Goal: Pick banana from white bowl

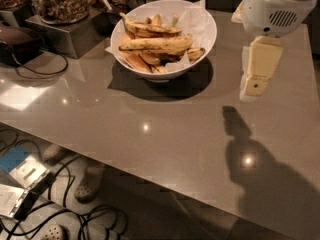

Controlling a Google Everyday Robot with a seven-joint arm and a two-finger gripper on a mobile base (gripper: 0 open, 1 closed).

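Note:
The white bowl (206,40) stands at the back of the grey table, lined with crumpled white paper and holding several bananas. The banana (157,44) is the longest one, dull yellow with dark streaks, and lies across the middle of the pile. Shorter bananas lie behind and under it. My gripper (257,81) hangs from the white arm above the table, to the right of the bowl and apart from it. It holds nothing.
A glass jar of nuts (59,1) sits on a steel stand (65,34) left of the bowl. A dark device (17,44) with a black cable (47,66) lies at the far left. The table's front edge (125,171) runs diagonally. Cables and shoes lie on the floor.

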